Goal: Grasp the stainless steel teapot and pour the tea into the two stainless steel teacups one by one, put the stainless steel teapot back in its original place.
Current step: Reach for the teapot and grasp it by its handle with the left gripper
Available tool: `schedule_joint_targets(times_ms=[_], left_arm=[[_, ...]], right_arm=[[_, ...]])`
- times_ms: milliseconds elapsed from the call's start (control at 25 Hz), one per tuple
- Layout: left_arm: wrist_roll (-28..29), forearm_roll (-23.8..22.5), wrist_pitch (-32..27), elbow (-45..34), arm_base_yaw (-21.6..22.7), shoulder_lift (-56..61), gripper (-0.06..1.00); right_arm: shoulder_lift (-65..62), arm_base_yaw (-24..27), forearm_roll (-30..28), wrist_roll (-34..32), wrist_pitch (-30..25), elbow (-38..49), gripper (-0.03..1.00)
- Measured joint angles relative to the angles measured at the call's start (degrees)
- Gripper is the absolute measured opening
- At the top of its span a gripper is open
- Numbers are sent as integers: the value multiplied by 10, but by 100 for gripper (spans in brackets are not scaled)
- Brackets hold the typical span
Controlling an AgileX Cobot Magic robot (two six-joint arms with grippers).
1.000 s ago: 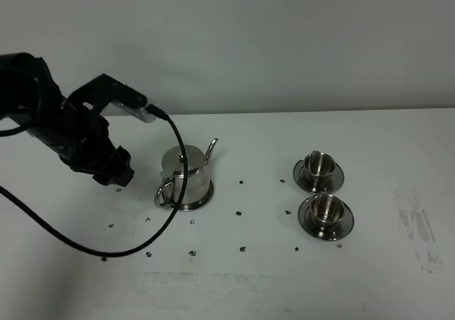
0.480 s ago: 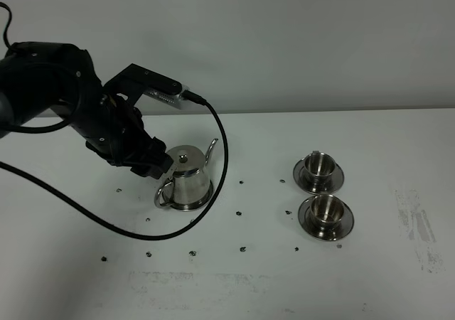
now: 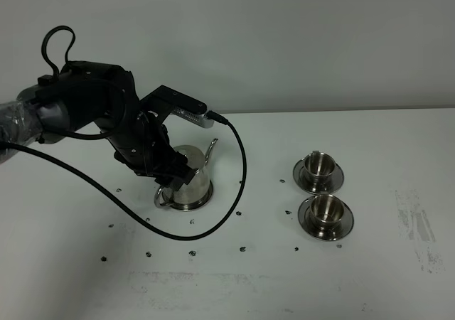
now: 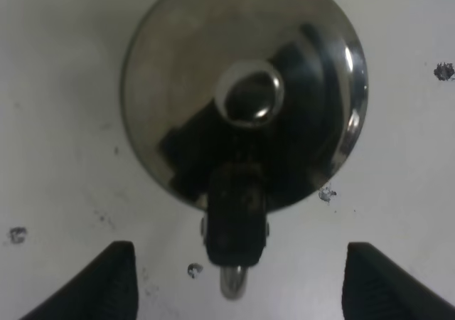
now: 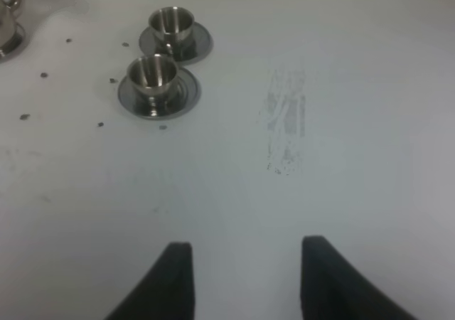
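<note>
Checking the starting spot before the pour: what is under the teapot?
The stainless steel teapot stands on a round steel saucer; only the saucer's rim shows around the base. The rest is covered by the pot and the left arm.

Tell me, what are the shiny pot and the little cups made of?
The teapot looks like polished steel: its lid mirrors the dark gripper above it. The two teacups and their saucers show the same bright silvery shine, so probably steel too.
</note>
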State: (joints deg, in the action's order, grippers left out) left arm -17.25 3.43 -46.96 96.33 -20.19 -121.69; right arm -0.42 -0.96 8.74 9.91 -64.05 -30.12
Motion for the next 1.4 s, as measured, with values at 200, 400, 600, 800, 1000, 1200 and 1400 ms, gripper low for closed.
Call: schedule_joint_targets(times_ms=[200, 400, 600, 800, 1000, 1200, 1400], left_arm=[[9, 5, 12, 0, 0, -15, 61], [17, 11, 20, 0, 0, -23, 61], [35, 15, 24, 1, 0, -23, 61], [37, 15, -5, 12, 0, -23, 61], [37, 14, -22, 29, 0, -24, 57], [34, 14, -16, 29, 0, -37, 55], [31, 14, -1, 29, 0, -40, 55]], right_arm=[[0, 0, 0, 0, 0, 0, 34], [0, 0, 0, 0, 0, 0, 34], [0, 0, 0, 0, 0, 0, 34], [0, 0, 0, 0, 0, 0, 34], [0, 0, 0, 0, 0, 0, 34], [0, 0, 0, 0, 0, 0, 34], [0, 0, 0, 0, 0, 0, 34]])
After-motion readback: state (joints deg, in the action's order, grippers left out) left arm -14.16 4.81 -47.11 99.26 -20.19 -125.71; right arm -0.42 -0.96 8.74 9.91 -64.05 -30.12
